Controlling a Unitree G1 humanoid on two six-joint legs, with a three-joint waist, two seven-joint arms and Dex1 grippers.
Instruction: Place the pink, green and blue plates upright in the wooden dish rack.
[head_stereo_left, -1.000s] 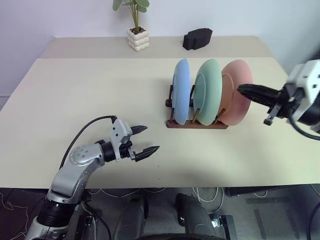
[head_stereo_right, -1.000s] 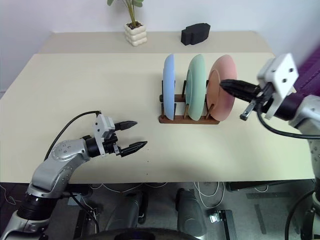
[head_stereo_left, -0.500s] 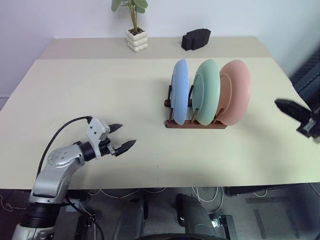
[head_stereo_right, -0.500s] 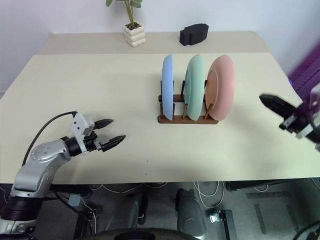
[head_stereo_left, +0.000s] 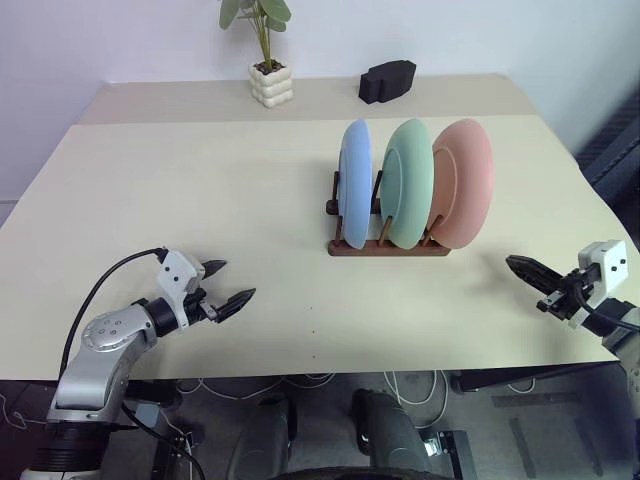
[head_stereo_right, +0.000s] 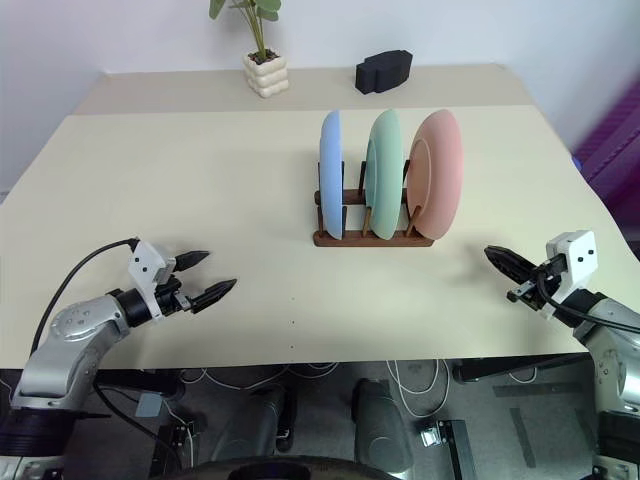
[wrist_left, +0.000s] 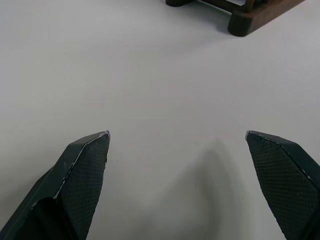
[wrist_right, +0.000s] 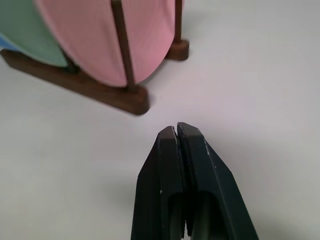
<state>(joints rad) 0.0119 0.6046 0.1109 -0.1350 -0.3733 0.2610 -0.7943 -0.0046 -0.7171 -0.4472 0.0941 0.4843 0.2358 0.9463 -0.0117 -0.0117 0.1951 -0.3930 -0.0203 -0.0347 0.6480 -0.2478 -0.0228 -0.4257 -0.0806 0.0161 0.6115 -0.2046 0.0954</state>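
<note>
Three plates stand upright side by side in the wooden dish rack (head_stereo_left: 388, 246) at mid-table: the blue plate (head_stereo_left: 354, 183) on the left, the green plate (head_stereo_left: 408, 184) in the middle, the pink plate (head_stereo_left: 463, 183) on the right. My left gripper (head_stereo_left: 230, 285) hovers open and empty near the table's front left edge, far from the rack. Near the front right edge, my right gripper (head_stereo_left: 516, 265) is shut with nothing in it, pointing toward the rack's pink end (wrist_right: 131, 37). One end of the rack (wrist_left: 252, 17) shows beyond the open left fingers (wrist_left: 82, 170).
A small potted plant (head_stereo_left: 268, 62) in a white pot and a black block (head_stereo_left: 386, 78) stand at the table's far edge. The cream table (head_stereo_left: 200, 190) has broad bare room to the left of and in front of the rack.
My right gripper has dropped from beside the pink plate to low over the front right edge, staying shut. My left gripper has drawn back leftward toward the front edge, still open.
</note>
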